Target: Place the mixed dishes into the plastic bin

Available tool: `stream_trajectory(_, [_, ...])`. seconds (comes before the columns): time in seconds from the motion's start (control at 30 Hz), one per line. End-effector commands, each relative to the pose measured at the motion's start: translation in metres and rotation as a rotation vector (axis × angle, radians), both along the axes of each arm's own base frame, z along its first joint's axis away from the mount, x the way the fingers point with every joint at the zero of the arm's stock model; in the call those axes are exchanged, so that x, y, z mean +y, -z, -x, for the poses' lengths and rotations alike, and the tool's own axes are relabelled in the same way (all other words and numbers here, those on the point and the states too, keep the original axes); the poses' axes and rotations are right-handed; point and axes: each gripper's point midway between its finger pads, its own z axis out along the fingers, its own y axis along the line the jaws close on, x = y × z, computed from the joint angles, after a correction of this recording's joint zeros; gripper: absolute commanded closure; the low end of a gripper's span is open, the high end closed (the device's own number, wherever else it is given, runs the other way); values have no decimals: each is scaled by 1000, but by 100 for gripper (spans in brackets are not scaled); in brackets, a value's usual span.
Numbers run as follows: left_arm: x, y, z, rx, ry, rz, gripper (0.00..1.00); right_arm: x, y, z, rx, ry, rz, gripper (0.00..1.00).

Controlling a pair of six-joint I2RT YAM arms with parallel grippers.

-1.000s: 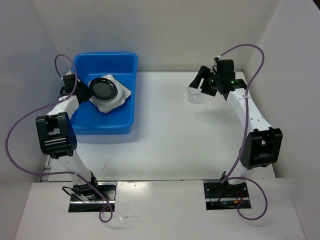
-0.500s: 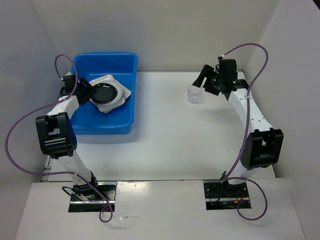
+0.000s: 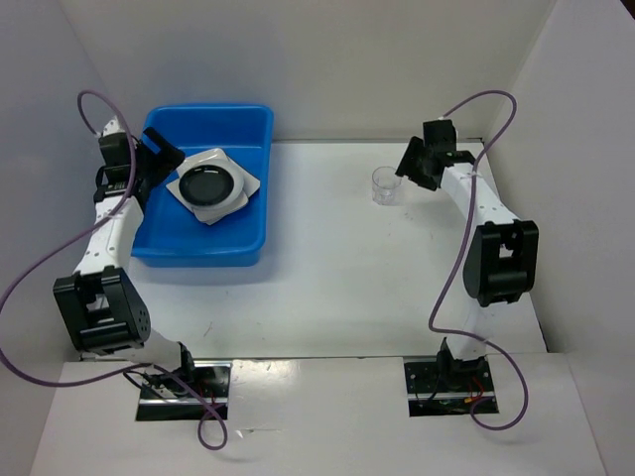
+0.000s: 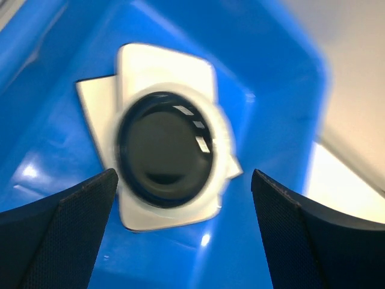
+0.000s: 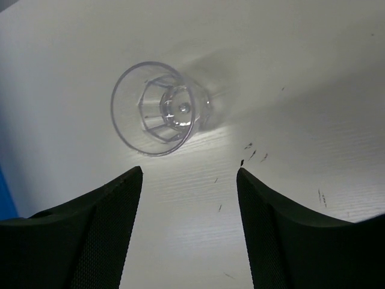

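The blue plastic bin point(image 3: 208, 241) stands at the back left. Inside it a round black bowl point(image 3: 210, 182) rests on a stack of white dishes point(image 3: 245, 184). In the left wrist view the black bowl point(image 4: 165, 158) sits on a white plate point(image 4: 168, 60), ahead of the fingers. My left gripper point(image 3: 164, 162) hovers over the bin's left side, open and empty point(image 4: 183, 174). A small clear cup point(image 3: 384, 185) stands upright on the table at the back right. My right gripper point(image 3: 407, 164) is open just right of it. The cup point(image 5: 157, 108) lies ahead of the gripper point(image 5: 189, 170), not between the fingers.
White walls enclose the table on the left, back and right. The bin's rim point(image 4: 271, 90) is close to my left fingers. A purple cable point(image 3: 89, 99) loops above the left wrist. Small dark specks point(image 5: 249, 153) mark the table near the cup.
My left gripper opened, let go of the black bowl and drew back to the left. The bowl now lies flat on the white stack. My right wrist shifted slightly by the cup.
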Motion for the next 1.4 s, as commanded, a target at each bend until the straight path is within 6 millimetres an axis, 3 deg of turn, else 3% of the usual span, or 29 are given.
stream_trajectory(0.0, [-18,-39,6,-93,92,26,2,-23,-20,-26,-85,67,41,32])
stream_trajectory(0.23, [-43,-51,10,-134,198,105,0,-25,3,-42,-51,74,30,40])
stream_trajectory(0.37, [-56,-56,10,-158,252,158,0,-16,21,-49,-27,48,-7,43])
stream_trajectory(0.67, [-58,-50,9,-157,266,174,0,0,48,-60,-3,-12,-64,48])
stream_trajectory(0.73, [-63,-49,9,-157,280,166,0,2,53,-62,4,-22,-74,62])
stream_trajectory(0.8, [-62,-42,8,-127,271,140,0,5,59,-59,25,-32,-84,92])
stream_trajectory(0.87, [-65,-44,2,-112,293,76,0,8,59,-59,26,-45,-97,100])
stream_trajectory(0.97, [-75,-47,1,-86,350,29,0,14,47,-56,7,-61,-104,100])
stream_trajectory(1.07, [-104,-49,-5,-52,442,-21,0,39,31,-47,-18,-110,-105,100])
stream_trajectory(1.1, [-126,-45,-1,-23,513,-52,0,46,23,-43,-25,-124,-106,100])
stream_trajectory(1.17, [-147,-51,-7,-16,566,-106,0,68,15,-35,-29,-168,-107,100])
stream_trajectory(1.2, [-172,-46,0,14,636,-141,0,76,7,-32,-38,-185,-108,100])
stream_trajectory(1.3, [-204,-39,-1,55,695,-230,0,110,2,-19,-29,-245,-95,100])
stream_trajectory(1.33, [-228,-32,3,70,742,-247,0,120,-3,-17,-33,-258,-103,100])
stream_trajectory(1.37, [-235,-26,3,83,744,-260,0,140,-7,-12,-40,-296,-105,100])
